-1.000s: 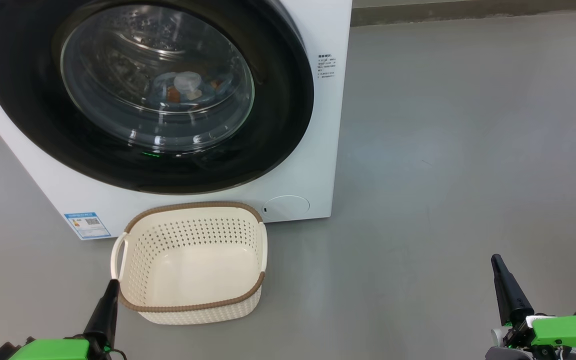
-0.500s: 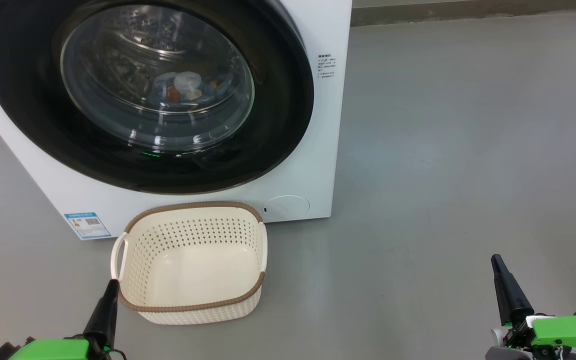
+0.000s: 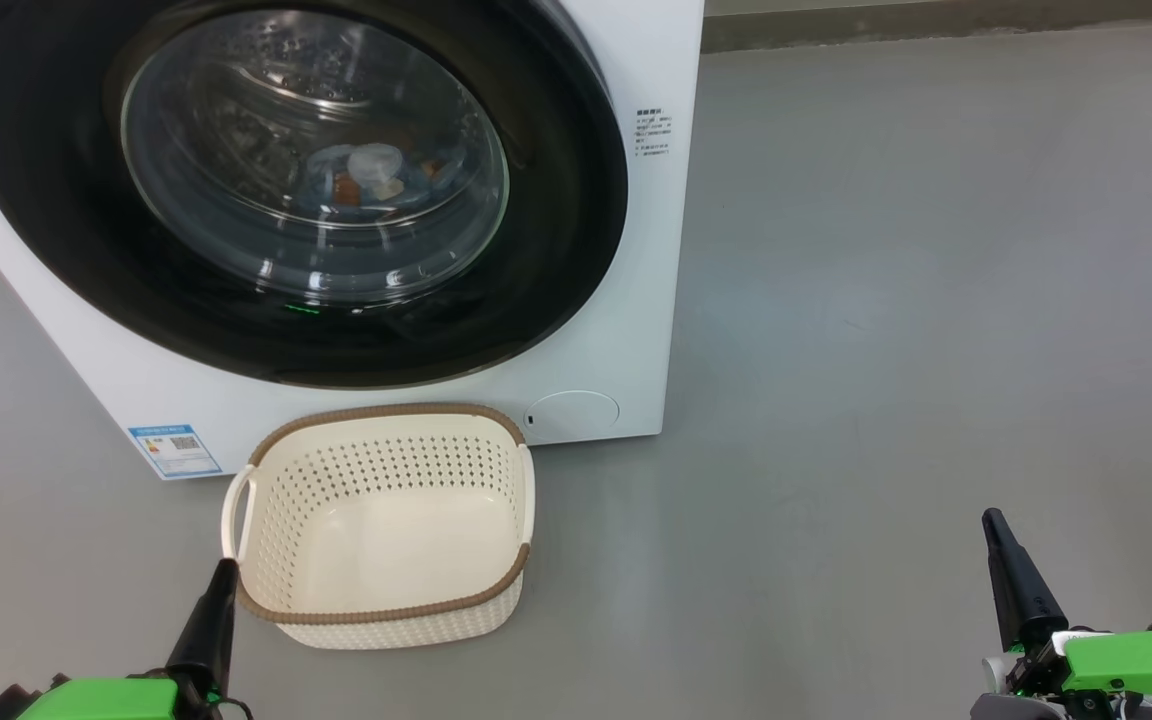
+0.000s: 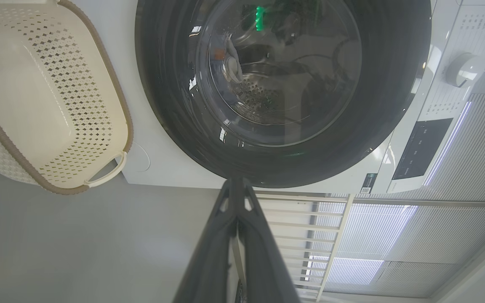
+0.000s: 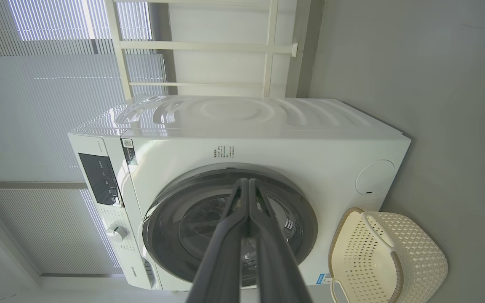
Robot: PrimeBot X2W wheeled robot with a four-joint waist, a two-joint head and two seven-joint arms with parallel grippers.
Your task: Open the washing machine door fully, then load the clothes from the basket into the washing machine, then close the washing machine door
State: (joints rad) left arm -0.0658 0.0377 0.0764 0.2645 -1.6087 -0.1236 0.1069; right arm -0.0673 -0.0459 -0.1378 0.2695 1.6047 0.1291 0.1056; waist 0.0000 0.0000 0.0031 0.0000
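Observation:
The washing machine (image 3: pixel 636 330) is a white front-loader, and its door (image 3: pixel 556 200), black-rimmed with a glass bowl, lies flat against the front. Through the glass I see the clothes (image 3: pixel 376 172), blue with orange and a cream piece, down in the drum. The cream basket (image 3: pixel 386 612) stands on the floor just before the machine with nothing in it. My left gripper (image 3: pixel 226 567) is shut, its tip at the basket's near left corner. My right gripper (image 3: pixel 990 517) is shut over bare floor far to the right. In the wrist views the left gripper (image 4: pixel 235 183) and the right gripper (image 5: pixel 247 182) point at the door.
Grey floor (image 3: pixel 916 300) stretches to the right of the machine. A round service cover (image 3: pixel 571 413) sits low on the machine's front, and a control panel with a dial (image 4: pixel 463 69) runs along its top. Window blinds (image 5: pixel 36 105) hang behind the machine.

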